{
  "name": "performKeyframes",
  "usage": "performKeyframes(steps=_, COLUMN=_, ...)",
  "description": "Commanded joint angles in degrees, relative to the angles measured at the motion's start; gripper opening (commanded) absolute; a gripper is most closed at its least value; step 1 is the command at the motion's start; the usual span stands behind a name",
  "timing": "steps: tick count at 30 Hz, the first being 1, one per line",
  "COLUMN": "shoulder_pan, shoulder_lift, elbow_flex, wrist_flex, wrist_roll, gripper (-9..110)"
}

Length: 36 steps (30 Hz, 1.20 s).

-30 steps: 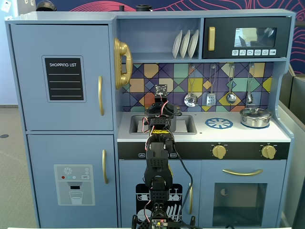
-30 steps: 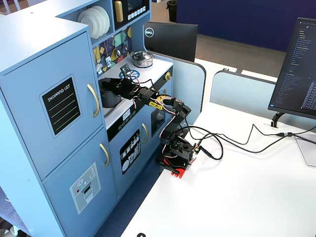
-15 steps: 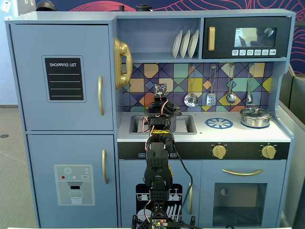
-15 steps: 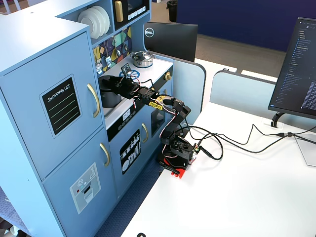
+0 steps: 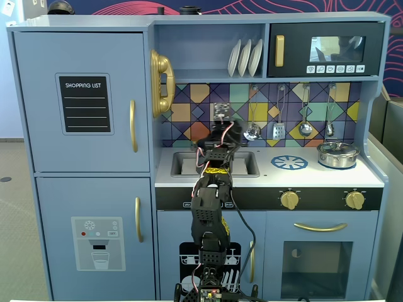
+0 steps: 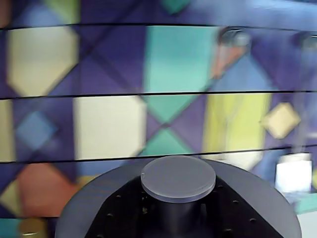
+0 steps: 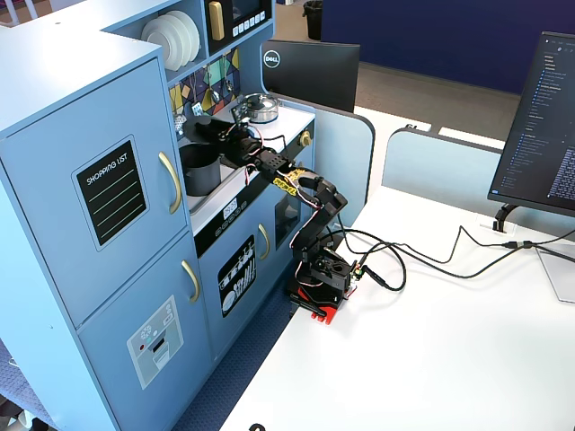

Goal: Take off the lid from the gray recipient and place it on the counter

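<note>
Blue toy kitchen with a tiled backsplash, standing against a white desk on which the arm's base is mounted. The counter is white, with a sunken sink at its left in a fixed view, a printed blue burner in the middle, and a low shiny silver pan at the right.

The arm reaches up from the desk and over the sink area. In a fixed view from the side, the gray recipient stands upright in or at the sink, its top open, with the pincer above its mouth. The wrist view shows the lid as a broad dark disc directly under the camera, its central knob rising between the black pincer parts. The pincer appears clenched on the knob, with the lid hanging flat and level, clear of the pot; the exact contact of the fingertips is hidden.

Key relation: the lid's flat face is horizontal and its knob axis vertical, so it is already oriented for setting down. Free counter lies to the right of the pincer in the front fixed view, between sink and silver pan, over the burner print. The coming move is judged to be a sideways carry and a short descent, keeping the disc level.
</note>
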Motion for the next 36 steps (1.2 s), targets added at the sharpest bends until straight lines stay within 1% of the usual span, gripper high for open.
performKeyframes(steps=1, shoulder_pan=4.92, shoulder_lift=4.22, elbow_flex=-4.04, wrist_flex=0.7, wrist_roll=1.85, gripper=0)
performKeyframes(steps=5, shoulder_pan=12.22, shoulder_lift=3.96, elbow_flex=-2.02, wrist_flex=0.35, wrist_roll=4.57, gripper=0)
performKeyframes(steps=8, shoulder_pan=16.96, shoulder_lift=3.78, elbow_flex=2.11, wrist_flex=-2.11, wrist_roll=5.71, gripper=0)
performKeyframes(steps=11, shoulder_pan=20.04, shoulder_lift=3.08, elbow_flex=6.24, wrist_flex=-3.78, wrist_roll=6.77, gripper=0)
performKeyframes(steps=14, shoulder_pan=21.97, shoulder_lift=0.35, elbow_flex=10.11, wrist_flex=-8.88, wrist_roll=6.42, gripper=0)
performKeyframes(steps=20, shoulder_pan=23.12, shoulder_lift=-4.13, elbow_flex=13.01, wrist_flex=-11.6, wrist_roll=5.89, gripper=0)
performKeyframes(steps=36, shoulder_pan=21.97, shoulder_lift=-12.92, elbow_flex=13.36, wrist_flex=-16.26, wrist_roll=3.6, gripper=0)
